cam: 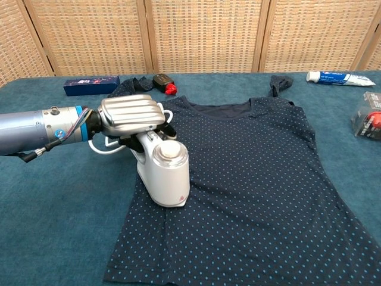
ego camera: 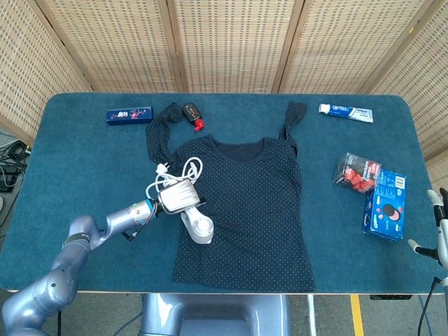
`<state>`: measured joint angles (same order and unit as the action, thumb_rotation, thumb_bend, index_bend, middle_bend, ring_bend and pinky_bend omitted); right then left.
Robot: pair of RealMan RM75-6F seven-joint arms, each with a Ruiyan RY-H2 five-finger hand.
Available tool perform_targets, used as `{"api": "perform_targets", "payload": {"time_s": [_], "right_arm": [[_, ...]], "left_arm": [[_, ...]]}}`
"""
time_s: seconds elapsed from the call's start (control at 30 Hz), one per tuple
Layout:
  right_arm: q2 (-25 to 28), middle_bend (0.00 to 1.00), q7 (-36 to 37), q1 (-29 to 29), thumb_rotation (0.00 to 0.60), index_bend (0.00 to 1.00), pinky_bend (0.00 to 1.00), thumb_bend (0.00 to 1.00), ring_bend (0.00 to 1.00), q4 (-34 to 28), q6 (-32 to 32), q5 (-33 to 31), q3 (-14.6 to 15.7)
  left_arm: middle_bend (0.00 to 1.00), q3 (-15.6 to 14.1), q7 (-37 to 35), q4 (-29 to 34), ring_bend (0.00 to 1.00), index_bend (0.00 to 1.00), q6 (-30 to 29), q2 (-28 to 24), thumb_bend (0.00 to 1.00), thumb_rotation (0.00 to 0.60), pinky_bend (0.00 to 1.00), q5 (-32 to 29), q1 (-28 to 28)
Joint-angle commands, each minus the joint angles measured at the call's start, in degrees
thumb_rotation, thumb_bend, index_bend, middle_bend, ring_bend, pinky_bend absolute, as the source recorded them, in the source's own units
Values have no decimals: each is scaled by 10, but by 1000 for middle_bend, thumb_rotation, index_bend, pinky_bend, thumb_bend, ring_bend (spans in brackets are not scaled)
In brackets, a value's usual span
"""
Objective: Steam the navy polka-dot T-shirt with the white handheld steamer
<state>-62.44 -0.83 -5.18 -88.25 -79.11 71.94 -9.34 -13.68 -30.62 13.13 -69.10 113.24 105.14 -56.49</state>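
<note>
One T-shirt (ego camera: pixel 245 203), one steamer (ego camera: pixel 198 226) and one toothpaste tube (ego camera: pixel 346 112) lie here. There are two blue boxes (ego camera: pixel 129 114), one red-capped bottle (ego camera: pixel 192 114) and one packet (ego camera: pixel 356 172).

Teal felt-covered table (ego camera: pixel 77 161), woven rattan screen panels in wooden frames (ego camera: pixel 224 42) behind, grey floor (ego camera: pixel 392 315)
</note>
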Motion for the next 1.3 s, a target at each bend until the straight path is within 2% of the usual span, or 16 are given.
{"api": "perform_targets", "payload": {"time_s": [0.03, 0.23, 0.4, 0.87, 1.3], "right_arm": [[0, 0, -1, 0, 600, 52, 0, 0, 0, -1, 0, 2, 1], [1, 0, 1, 0, 600, 52, 0, 0, 0, -2, -2, 2, 0], [1, 0, 2, 0, 600, 52, 0, 0, 0, -2, 0, 2, 1], [4, 0, 9, 3, 600, 52, 0, 0, 0, -1, -2, -1, -1], [5, 0, 8, 2, 600, 52, 0, 0, 0, -1, -2, -1, -1]], "left_arm": [[955, 35, 11, 3, 866, 1000, 19, 10, 877, 600, 1000, -34, -4], [955, 85, 36, 15, 866, 1000, 45, 34, 868, 600, 1000, -79, -33], [955, 101, 41, 25, 866, 1000, 72, 52, 865, 600, 1000, -93, -57], [955, 67, 62, 11, 866, 1000, 117, 89, 864, 600, 1000, -61, -90], [955, 21, 20, 46, 866, 1000, 71, 61, 864, 600, 1000, -21, -71]]}}
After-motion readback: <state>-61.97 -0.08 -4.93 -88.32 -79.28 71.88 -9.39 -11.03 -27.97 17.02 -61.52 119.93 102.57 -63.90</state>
